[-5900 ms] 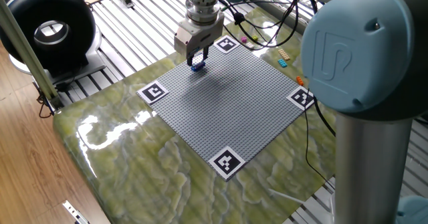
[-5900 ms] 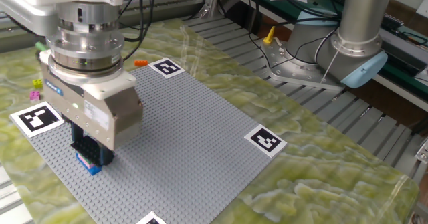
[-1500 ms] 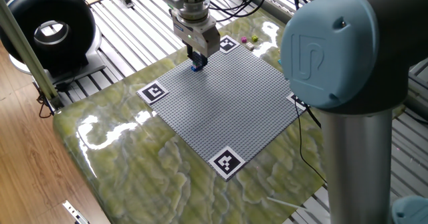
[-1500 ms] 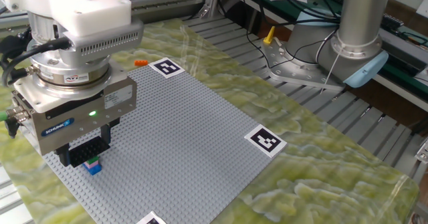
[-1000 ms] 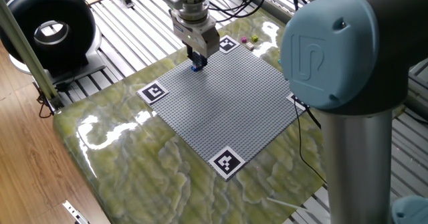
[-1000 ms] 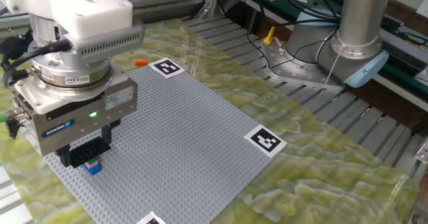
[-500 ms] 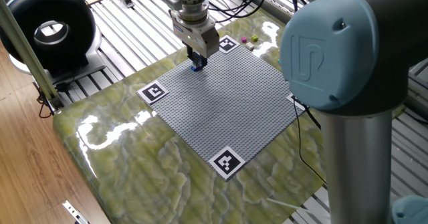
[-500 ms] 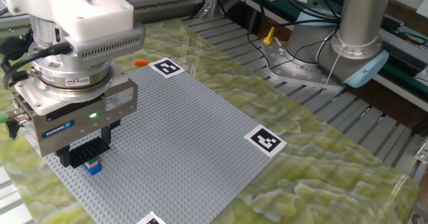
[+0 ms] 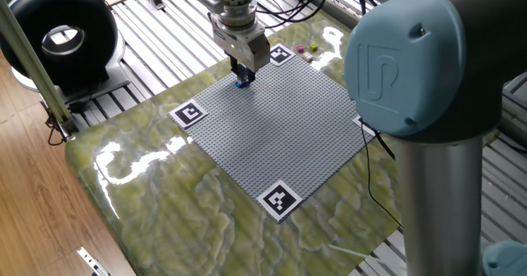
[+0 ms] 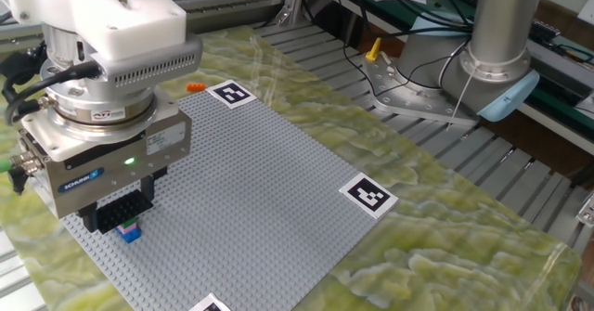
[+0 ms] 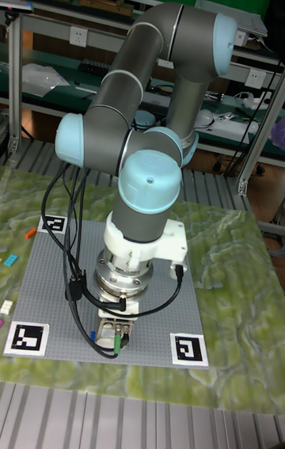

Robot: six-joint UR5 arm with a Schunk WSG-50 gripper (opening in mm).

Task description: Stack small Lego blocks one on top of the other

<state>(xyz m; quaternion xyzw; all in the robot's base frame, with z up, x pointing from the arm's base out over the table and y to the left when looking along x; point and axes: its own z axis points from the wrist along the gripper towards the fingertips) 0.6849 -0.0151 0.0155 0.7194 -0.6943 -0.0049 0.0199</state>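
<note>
Gripper (image 10: 122, 220) under my remote control is down at a small Lego stack (image 10: 130, 229) on the grey baseplate (image 10: 251, 181); I cannot tell how its jaws stand.

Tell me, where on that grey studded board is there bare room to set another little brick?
Most of the grey board is bare: the whole middle, between the corner marker tags. The crowded spot is the far edge near one tag, where the claw is down at a small stack of bricks. Loose bricks lie off the board, on the green table.
</note>
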